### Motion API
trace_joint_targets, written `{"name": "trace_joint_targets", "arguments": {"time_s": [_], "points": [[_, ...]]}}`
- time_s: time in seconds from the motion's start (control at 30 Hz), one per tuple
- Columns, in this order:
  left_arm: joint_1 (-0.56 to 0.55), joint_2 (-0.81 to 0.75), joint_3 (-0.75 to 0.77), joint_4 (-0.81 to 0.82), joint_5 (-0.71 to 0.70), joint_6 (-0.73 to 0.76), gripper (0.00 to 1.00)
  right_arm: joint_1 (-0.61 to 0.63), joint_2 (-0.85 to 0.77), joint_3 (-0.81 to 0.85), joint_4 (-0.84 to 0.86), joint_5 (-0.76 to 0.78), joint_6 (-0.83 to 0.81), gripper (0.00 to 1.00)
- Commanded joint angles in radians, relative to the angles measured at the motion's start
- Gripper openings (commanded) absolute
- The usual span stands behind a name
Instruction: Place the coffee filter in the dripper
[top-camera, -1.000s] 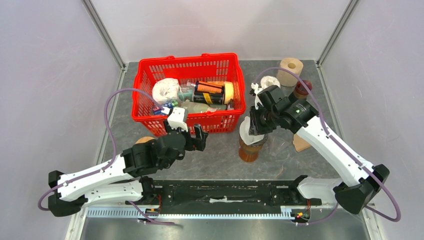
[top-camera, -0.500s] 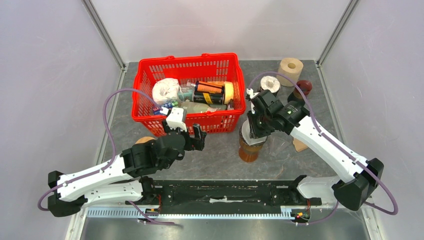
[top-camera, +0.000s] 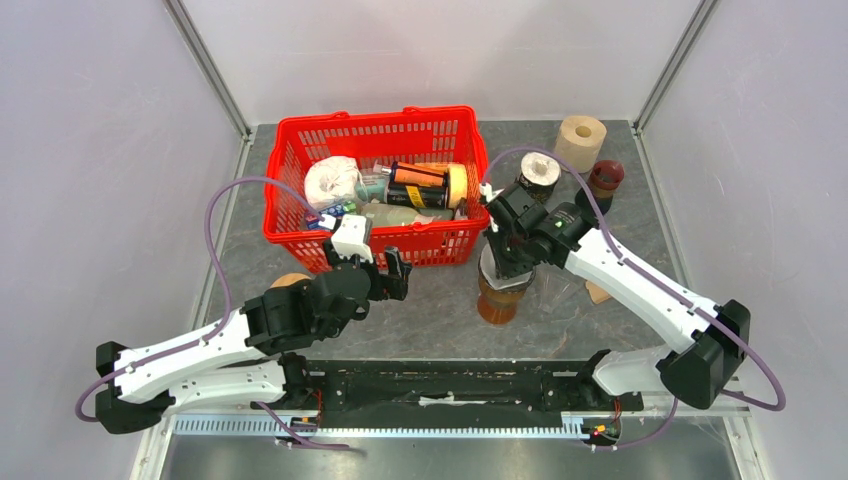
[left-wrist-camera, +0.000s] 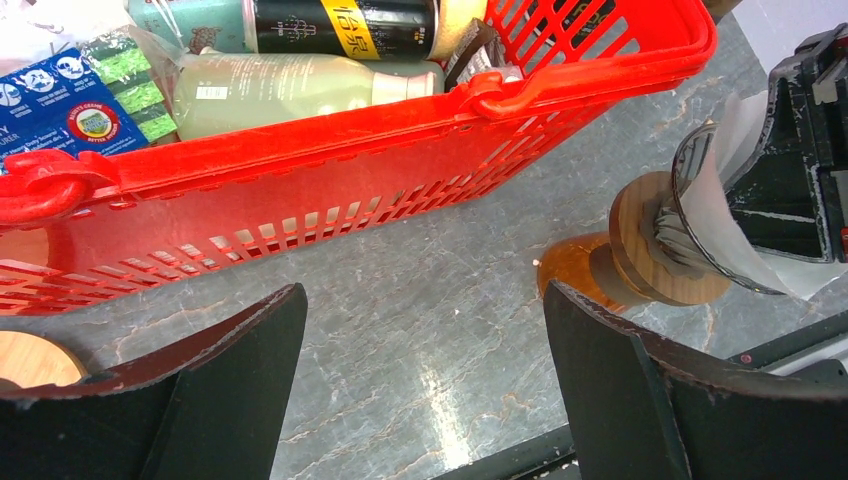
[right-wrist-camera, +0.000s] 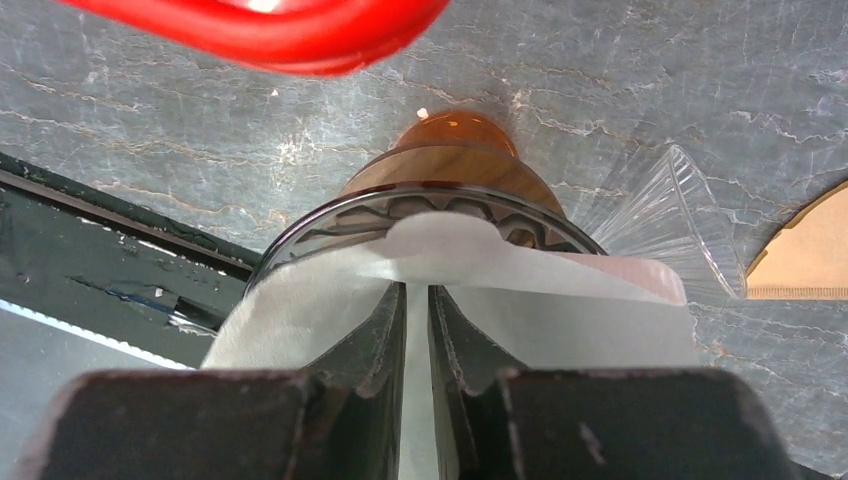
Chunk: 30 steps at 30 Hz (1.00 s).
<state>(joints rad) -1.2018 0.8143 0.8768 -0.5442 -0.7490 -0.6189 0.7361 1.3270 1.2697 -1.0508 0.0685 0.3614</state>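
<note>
1. The right jaws have come down a little over the amber carafe (top-camera: 497, 302). They have narrowed to a slit and are still closing over the coffee filter (right-wrist-camera: 450, 270).
2. The coffee filter lies spread inside the glass dripper (right-wrist-camera: 330, 225), its white edge standing above the rim. The dripper sits on the carafe's wooden collar (left-wrist-camera: 640, 250).
3. The placing looks nearly done. What seems left is to lift away without dragging the paper out.
4. The left jaws stay wide apart and empty, high over the tabletop (top-camera: 440, 300) just in front of the red basket (top-camera: 290, 190).
5. The tabletop is grey, veined and glossy. A second clear ribbed cone (right-wrist-camera: 670, 210) lies on its side beside the carafe.
6. Plain pale walls and metal corner posts (top-camera: 205, 65) close the space in.
</note>
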Motion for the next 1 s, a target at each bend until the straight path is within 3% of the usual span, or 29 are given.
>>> {"name": "trace_joint_targets", "arguments": {"time_s": [0.0, 0.97], "points": [[0.000, -0.005, 0.011, 0.010, -0.042, -0.029, 0.94, 0.004, 0.017, -0.013, 0.016, 0.022, -0.012, 0.19], [0.000, -0.010, 0.021, -0.019, -0.059, -0.030, 0.94, 0.005, 0.050, -0.083, 0.060, -0.015, -0.036, 0.17]]}}
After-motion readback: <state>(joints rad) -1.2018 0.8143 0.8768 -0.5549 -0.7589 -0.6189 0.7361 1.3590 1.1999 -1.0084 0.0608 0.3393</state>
